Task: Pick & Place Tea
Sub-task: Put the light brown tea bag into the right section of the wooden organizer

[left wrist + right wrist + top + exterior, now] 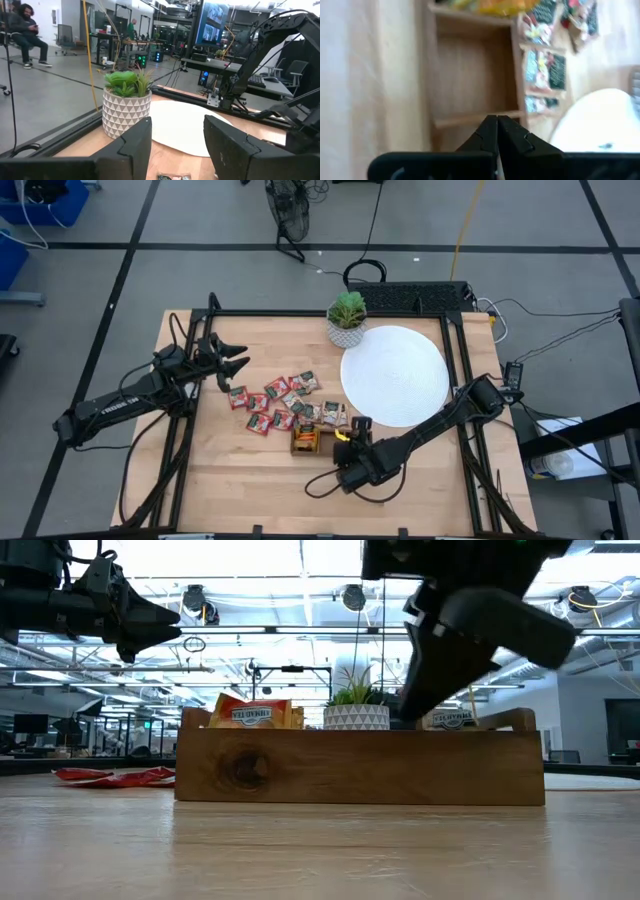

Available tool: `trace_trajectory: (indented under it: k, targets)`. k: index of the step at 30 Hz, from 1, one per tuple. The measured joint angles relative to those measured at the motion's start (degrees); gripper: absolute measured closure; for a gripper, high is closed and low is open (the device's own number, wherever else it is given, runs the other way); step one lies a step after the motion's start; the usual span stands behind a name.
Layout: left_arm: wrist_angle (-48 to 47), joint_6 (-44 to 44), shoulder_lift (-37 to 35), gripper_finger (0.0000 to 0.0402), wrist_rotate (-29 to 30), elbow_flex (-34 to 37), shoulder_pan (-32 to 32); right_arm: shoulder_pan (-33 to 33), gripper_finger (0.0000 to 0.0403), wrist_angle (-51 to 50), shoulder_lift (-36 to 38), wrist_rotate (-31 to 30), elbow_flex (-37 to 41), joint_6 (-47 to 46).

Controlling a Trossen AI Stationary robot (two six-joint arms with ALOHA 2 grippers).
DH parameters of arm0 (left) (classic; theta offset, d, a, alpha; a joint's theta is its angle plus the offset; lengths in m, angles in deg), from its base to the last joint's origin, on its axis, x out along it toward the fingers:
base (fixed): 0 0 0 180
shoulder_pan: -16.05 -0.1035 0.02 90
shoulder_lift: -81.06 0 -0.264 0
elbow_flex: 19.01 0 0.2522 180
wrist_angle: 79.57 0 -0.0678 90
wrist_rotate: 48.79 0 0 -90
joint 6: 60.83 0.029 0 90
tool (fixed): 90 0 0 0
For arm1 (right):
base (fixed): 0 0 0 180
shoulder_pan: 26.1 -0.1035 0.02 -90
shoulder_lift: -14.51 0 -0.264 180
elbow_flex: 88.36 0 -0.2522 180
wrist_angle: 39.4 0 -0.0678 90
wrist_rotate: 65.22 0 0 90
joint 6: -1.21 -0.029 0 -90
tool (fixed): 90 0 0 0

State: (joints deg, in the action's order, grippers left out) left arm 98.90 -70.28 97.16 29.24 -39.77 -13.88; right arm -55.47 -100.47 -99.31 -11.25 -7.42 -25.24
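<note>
Grey floor [150, 220] is running all around the table, dark seam lines crossing it. A blue bin [40, 200] is sitting at the far left corner, a black fan [288, 215] is standing behind the table, cables trailing nearby. Ceiling light strips [250, 560] are glowing overhead. A person [25, 35] is sitting on a chair well off across the room; desks and a monitor [212, 25] are showing behind.
</note>
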Motion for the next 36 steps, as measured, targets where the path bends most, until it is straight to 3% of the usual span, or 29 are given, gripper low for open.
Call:
trace_trajectory:
  k: [7, 17, 25, 36]
  targets:
    - [0.00, 0.00, -0.01, 0.0220, 0.00, 0.00, 0.01, 0.13, 0.0403, 1.82, 1.04, -1.87, -0.35, 2.31]
    - [0.00, 0.00, -0.01, 0.0220, 0.00, 0.00, 0.00, 0.11, 0.0403, 9.28, 8.70, -11.86, -0.35, 10.52]
    - [-0.01, 0.00, 0.01, 0.0220, 0.00, 0.00, 0.00, 2.08, 0.0403, 23.94, 11.15, -12.08, -0.35, 27.07]
    - [-0.02, 0.00, 0.01, 0.0220, 0.00, 0.00, 0.02, 11.55, 0.0403, 27.45, 11.12, -12.19, 0.40, 39.09]
